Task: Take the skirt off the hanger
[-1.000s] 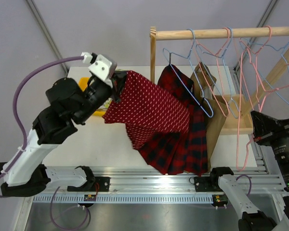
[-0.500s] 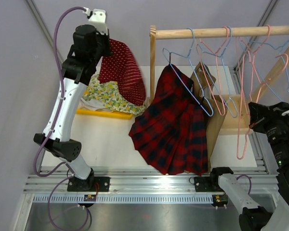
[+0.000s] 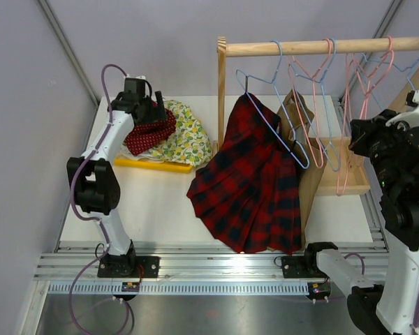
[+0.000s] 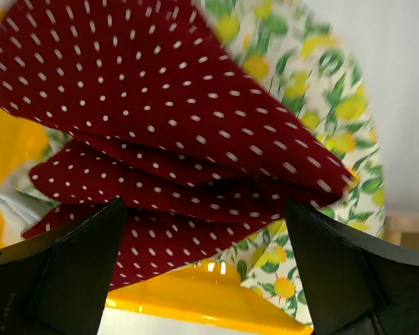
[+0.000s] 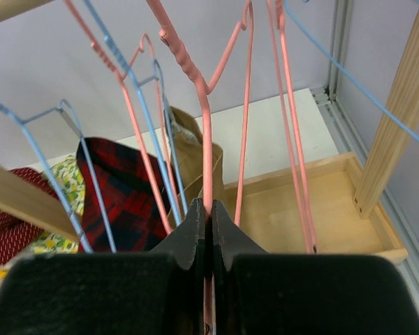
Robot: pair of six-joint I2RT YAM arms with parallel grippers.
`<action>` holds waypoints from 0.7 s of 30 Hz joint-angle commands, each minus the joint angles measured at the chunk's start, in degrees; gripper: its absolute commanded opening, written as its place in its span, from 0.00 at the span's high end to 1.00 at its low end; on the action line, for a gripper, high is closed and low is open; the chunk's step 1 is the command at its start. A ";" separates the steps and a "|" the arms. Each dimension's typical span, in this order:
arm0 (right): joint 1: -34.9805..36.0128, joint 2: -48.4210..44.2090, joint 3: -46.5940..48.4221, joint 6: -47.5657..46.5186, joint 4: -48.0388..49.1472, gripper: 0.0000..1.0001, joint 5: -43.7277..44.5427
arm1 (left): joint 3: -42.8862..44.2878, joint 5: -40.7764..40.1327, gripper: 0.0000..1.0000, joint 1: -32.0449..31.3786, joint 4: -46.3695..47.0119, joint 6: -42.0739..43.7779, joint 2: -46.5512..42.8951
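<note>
Filling tray (image 3: 153, 165): dotted garment (image 4: 160, 105); left gripper (image 4: 204, 204) wide, right gripper (image 5: 208, 207) seemingly pinching pink hanger (image 5: 204, 139).

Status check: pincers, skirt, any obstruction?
Left pincer open over dotted garment. Right pincer shut on pink hanger. Skirt hangs on blue hanger, untouched. Brown garment close beside it.

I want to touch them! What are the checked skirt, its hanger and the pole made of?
Skirt: soft woven cloth, probably; it hangs in pleats. Hanger: thin wire, seemingly coated pale blue. Pole: pale bare wood, matt.
</note>
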 commanded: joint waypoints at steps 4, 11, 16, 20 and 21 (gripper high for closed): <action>0.26 5.16 1.77 -5.25 9.66 1.00 7.32 | -8.54 1.57 0.01 -0.38 3.19 -1.57 -13.34; 0.26 13.68 7.04 -8.33 14.32 1.00 9.61 | -11.63 3.06 0.01 -0.46 4.06 0.01 -18.80; -0.80 19.49 9.34 -9.04 14.94 1.00 8.30 | -10.49 3.24 0.01 -0.46 2.66 0.63 -18.54; -2.82 19.58 5.92 -6.76 15.03 1.00 4.26 | -11.19 3.77 0.01 -0.46 3.27 0.63 -19.77; -3.43 18.71 5.04 -6.32 15.12 1.00 3.64 | -11.28 3.77 0.01 -0.46 3.36 0.63 -19.86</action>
